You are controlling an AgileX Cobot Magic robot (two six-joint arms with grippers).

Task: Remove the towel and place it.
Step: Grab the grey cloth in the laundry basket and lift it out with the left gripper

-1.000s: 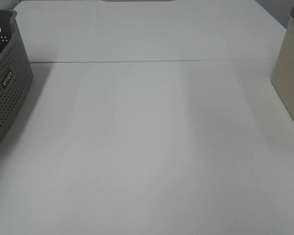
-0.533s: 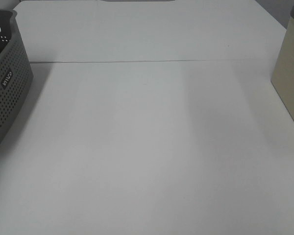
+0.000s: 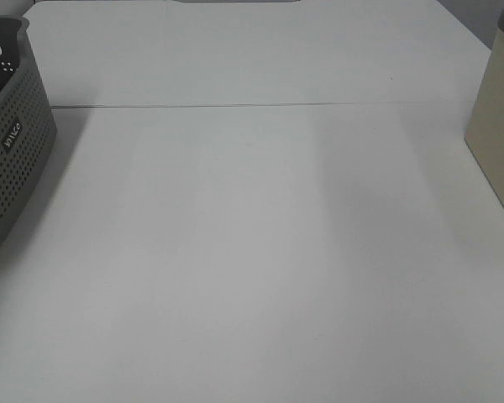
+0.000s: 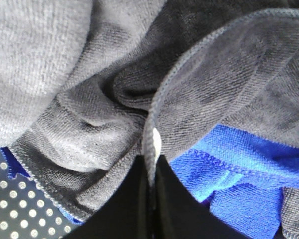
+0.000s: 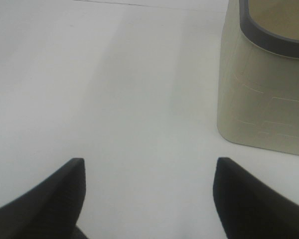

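Note:
The charcoal-grey towel (image 4: 89,114) fills the left wrist view, bunched in folds inside the grey perforated basket (image 4: 10,209). My left gripper (image 4: 150,167) is shut on a hemmed edge of the towel, with the hem standing up between the two black fingers. In the exterior high view only the basket's side (image 3: 13,159) shows at the far left. The towel and both grippers are out of that view. My right gripper (image 5: 149,184) is open and empty above the white table (image 5: 114,89).
A blue cloth (image 4: 229,169) lies under the towel in the basket. A beige bin (image 5: 269,79) with a dark rim stands on the table beside my right gripper and shows at the right edge of the exterior high view (image 3: 500,126).

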